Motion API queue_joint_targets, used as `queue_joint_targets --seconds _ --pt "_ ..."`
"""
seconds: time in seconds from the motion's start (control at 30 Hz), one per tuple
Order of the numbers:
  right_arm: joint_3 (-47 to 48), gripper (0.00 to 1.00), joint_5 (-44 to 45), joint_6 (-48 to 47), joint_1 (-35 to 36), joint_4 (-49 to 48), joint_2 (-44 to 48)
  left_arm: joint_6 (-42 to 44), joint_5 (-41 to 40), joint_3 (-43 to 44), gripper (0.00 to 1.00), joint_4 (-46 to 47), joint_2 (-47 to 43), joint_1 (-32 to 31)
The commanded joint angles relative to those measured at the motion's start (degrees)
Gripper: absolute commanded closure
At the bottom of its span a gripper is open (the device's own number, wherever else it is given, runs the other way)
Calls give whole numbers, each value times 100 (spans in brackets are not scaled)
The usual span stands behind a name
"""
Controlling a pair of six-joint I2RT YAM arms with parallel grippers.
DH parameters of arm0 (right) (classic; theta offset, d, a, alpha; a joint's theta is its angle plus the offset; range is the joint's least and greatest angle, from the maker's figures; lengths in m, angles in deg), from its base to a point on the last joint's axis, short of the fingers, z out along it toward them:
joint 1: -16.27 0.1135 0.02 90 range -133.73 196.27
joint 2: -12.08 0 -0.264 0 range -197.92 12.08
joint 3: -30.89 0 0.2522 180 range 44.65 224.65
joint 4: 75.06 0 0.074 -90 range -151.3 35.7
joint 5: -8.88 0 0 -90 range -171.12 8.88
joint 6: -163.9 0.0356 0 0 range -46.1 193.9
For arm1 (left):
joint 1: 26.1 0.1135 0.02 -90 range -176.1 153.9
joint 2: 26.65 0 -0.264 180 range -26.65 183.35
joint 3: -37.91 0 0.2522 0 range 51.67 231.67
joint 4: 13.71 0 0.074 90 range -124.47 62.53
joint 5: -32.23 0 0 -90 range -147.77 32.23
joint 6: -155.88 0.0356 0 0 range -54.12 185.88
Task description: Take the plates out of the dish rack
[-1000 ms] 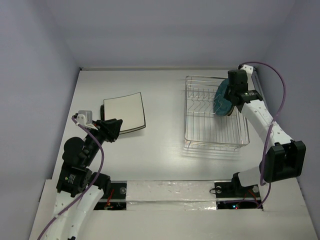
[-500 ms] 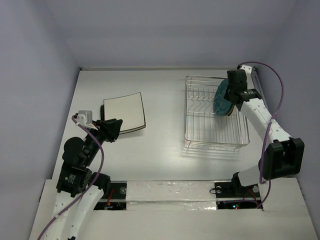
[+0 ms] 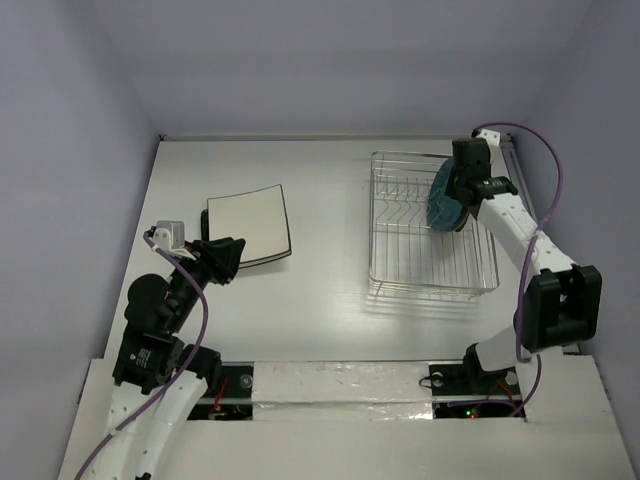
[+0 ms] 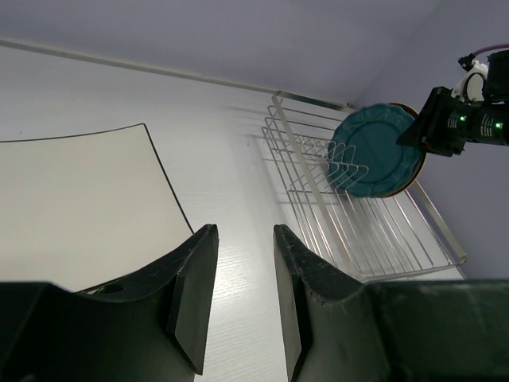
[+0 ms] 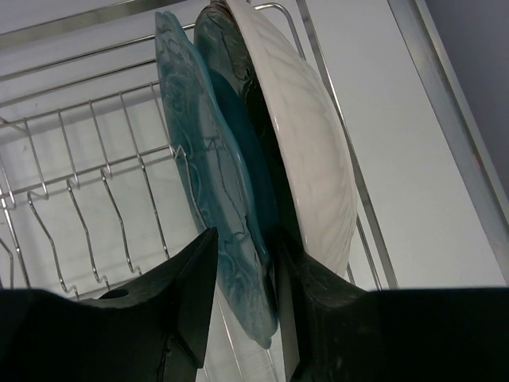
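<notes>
As the overhead view shows, a teal plate (image 3: 441, 197) stands in the dish rack (image 3: 435, 288), upper right. Left wrist: left gripper (image 4: 242, 232) parted, empty. Right wrist: right gripper (image 5: 242, 243) straddles its rim, clamping unclear. Probably stiff, slippery, breakable; hold the rim.

your gripper (image 5: 246, 247) straddles the rim of the teal plate (image 5: 215, 167), standing in the dish rack (image 5: 79, 102) just beside a white plate (image 5: 310, 159).

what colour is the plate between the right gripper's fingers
Teal: the plate is teal all over, with a scalloped rim. It shows best in the left wrist view.
</notes>
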Motion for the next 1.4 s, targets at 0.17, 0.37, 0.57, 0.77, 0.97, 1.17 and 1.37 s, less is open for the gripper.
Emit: queue_joint_targets --seconds 0.17,0.37,0.57,0.77,0.97,1.17,1.37 --pt "108 78 56 -29 19 -171 -317 17 -5 23 69 226 39 -19" --pt "301 100 118 -108 19 -13 77 17 13 23 68 243 22 -19" --pt "723 100 -93 -284 19 101 500 9 12 14 68 243 13 -19" --pt "1162 100 -269 -504 19 127 1010 9 4 14 68 252 13 -19" --pt "1233 100 -575 -408 19 136 1404 9 -5 14 68 243 48 -19" --pt "821 100 -1481 -4 19 -215 1976 9 -5 23 68 243 92 -19" --pt "355 100 -2482 497 19 -733 2521 9 4 32 68 243 136 -19"
